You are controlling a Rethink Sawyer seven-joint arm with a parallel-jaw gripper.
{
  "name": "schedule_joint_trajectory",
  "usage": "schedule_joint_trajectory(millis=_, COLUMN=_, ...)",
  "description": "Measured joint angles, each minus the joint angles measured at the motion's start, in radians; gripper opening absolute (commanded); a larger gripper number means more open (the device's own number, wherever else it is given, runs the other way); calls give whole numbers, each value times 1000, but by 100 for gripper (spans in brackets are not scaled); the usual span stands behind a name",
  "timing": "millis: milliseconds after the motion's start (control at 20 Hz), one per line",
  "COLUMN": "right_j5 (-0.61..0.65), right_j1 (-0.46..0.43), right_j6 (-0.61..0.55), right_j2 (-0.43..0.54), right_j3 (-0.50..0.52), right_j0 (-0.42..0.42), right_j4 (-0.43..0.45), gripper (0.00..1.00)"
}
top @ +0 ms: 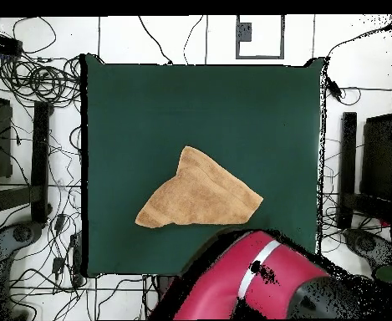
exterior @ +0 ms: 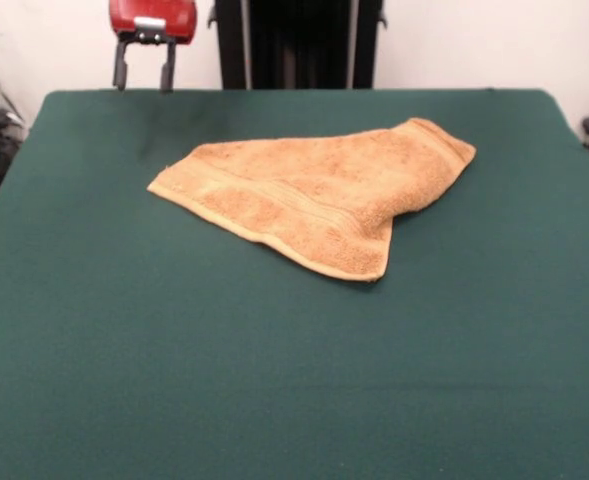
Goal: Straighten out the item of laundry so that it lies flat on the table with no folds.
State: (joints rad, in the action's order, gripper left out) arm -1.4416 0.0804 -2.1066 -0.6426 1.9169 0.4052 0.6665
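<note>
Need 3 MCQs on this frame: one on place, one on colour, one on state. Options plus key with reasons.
1. Where is the gripper?
A. up at the table's far edge, clear of the towel
B. pressing on the towel
C. at the table's near edge

2. What colour is the towel?
A. white
B. orange-tan
C. blue

3. How does the towel lie?
A. spread flat as a rectangle
B. folded over itself into a rough triangle
C. hanging off the table

Key:
1 A: in the front view the gripper hangs at the top, with bare green cloth between it and the towel.
2 B: both views show orange-tan terry.
3 B: the overhead view shows a three-cornered shape with a doubled layer, all of it on the table.
</note>
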Motion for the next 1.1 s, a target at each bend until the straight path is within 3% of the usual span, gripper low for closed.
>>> schedule_joint_trajectory(millis=350, right_j5=12, right_j1=30, right_j6=0, right_j2=-13, right_j3=26, right_j0=25, right_j4=7, gripper=100)
schedule_joint_trajectory(millis=550, right_j5=77, right_j1=60, right_j6=-3, right_j2=-13, right_j3=18, right_j0=43, right_j4=102, gripper=100)
schedule_joint_trajectory(millis=600, right_j5=133, right_j1=67, right_j6=-15, right_j2=-6, right_j3=6, right_j0=67, right_j4=177, gripper=100)
schedule_joint_trajectory(millis=700, right_j5=157, right_j1=66, right_j6=-24, right_j2=2, right_j3=-1, right_j0=82, right_j4=208, gripper=100)
schedule_joint_trajectory(millis=1000, right_j5=265, right_j1=33, right_j6=-111, right_j2=119, right_j3=-37, right_j0=214, right_j4=309, gripper=100)
schedule_joint_trajectory(millis=1100, right_j5=310, right_j1=14, right_j6=-197, right_j2=202, right_j3=-46, right_j0=283, right_j4=361, gripper=100)
